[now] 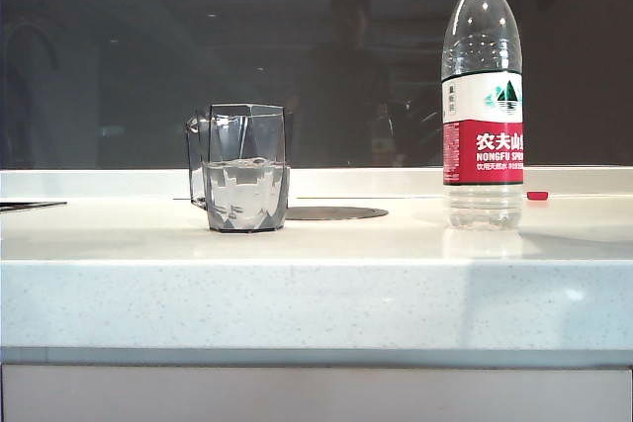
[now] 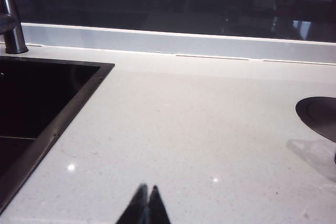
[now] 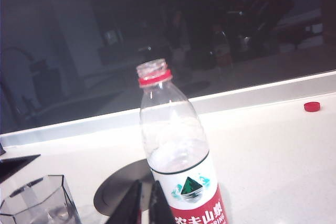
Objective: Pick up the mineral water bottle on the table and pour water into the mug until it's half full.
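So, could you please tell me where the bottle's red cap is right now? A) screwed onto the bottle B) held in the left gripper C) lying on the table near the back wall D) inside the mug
C: the red cap lies on the table behind the open-necked bottle.

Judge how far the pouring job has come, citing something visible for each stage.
Done: the clear faceted mug holds water to about half; the tall clear red-labelled bottle stands uncapped on the white countertop, nearly empty, its red cap beside it. In hand: nothing; the right end effector is shut beside the bottle, and the left end effector is shut over bare counter. Left: apparently nothing.
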